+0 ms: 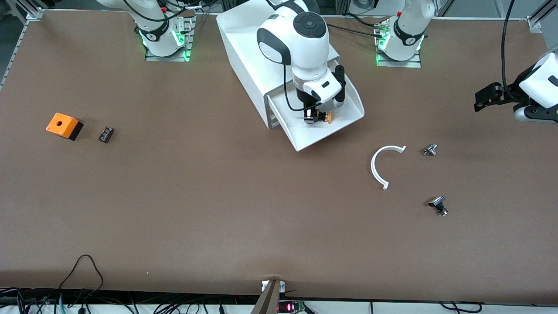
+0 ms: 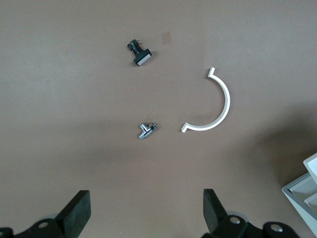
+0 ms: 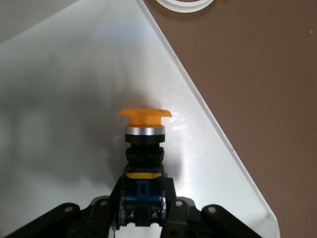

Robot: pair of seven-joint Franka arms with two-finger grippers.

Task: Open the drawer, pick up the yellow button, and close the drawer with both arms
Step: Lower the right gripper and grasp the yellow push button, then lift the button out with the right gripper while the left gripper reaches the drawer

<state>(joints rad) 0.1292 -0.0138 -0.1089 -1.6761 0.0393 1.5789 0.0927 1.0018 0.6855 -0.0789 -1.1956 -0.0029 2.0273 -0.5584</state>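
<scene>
The top drawer (image 1: 344,124) of the white cabinet (image 1: 244,48) is pulled out. My right gripper (image 1: 314,117) is inside the drawer, shut on the button (image 1: 324,116), which has an orange cap and a black-and-blue body. In the right wrist view the fingers clamp the blue base of the button (image 3: 143,144) over the drawer's white floor (image 3: 64,99). My left gripper (image 1: 481,99) is open and empty, up over the table at the left arm's end; its fingers (image 2: 77,210) show wide apart in the left wrist view.
A white half-ring (image 1: 381,165), a small metal part (image 1: 430,150) and a small black part (image 1: 438,205) lie on the table near the left arm's end. An orange cube with a hole (image 1: 63,125) and a small black block (image 1: 106,134) lie toward the right arm's end.
</scene>
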